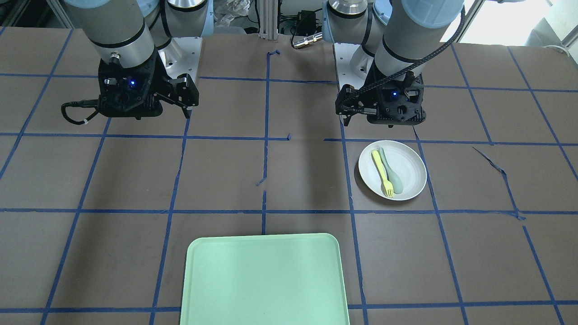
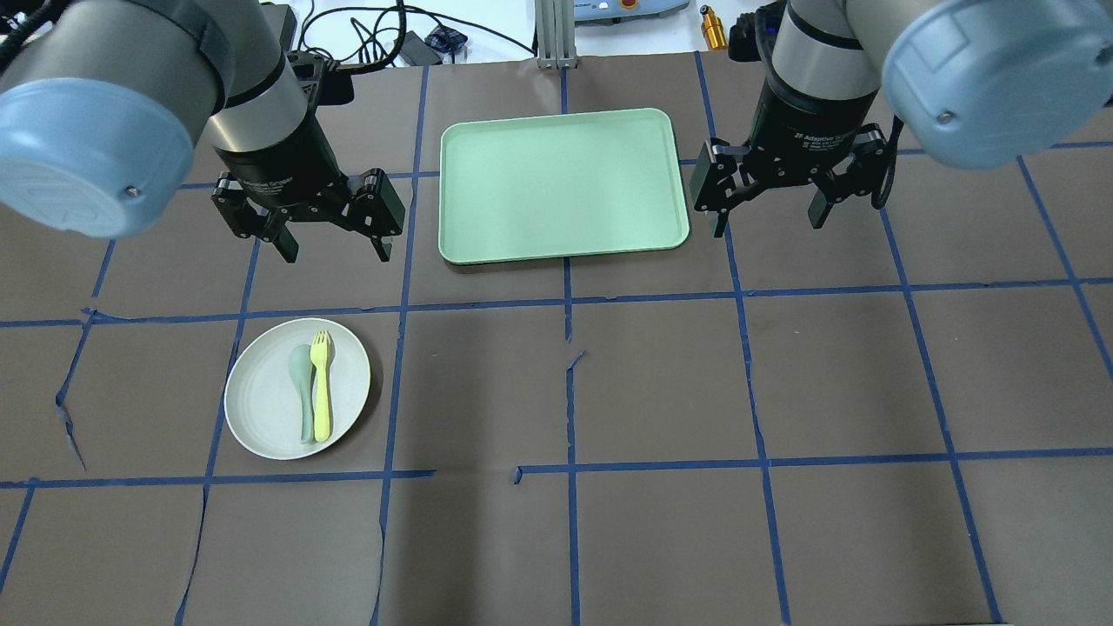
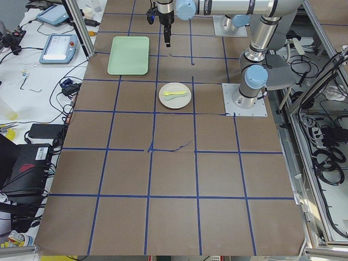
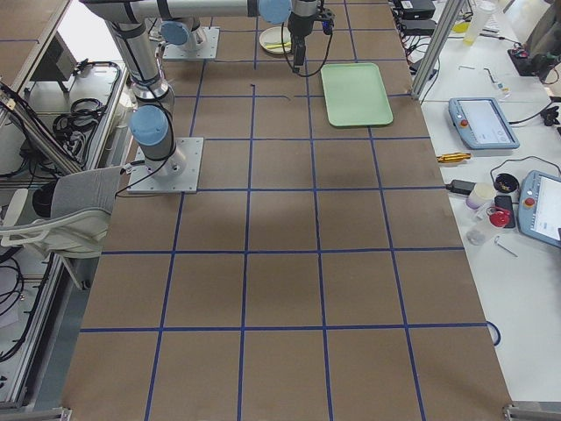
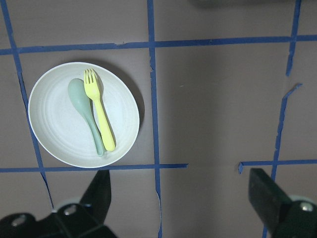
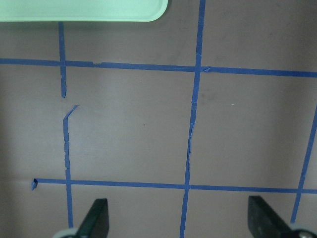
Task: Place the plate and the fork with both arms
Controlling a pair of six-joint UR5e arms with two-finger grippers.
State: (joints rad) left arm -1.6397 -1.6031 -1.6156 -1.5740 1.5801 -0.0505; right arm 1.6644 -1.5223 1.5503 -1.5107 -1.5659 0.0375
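Note:
The off-white plate (image 2: 269, 409) rests on the brown table on my left side; it also shows in the front view (image 1: 406, 169) and the left wrist view (image 5: 57, 119). The pale yellow fork (image 2: 322, 385) lies on the plate beside a grey-green spoon (image 2: 302, 391); both show in the left wrist view, fork (image 5: 100, 110) and spoon (image 5: 85, 113). My left gripper (image 2: 335, 252) is open and empty, high above the table to the right of the plate. My right gripper (image 2: 769, 224) is open and empty, to the right of the tray.
A rectangular mint-green tray (image 2: 561, 183) lies at the far middle of the table, between the two grippers; it also shows in the front view (image 1: 264, 282). Blue tape lines grid the brown table cover, torn in places.

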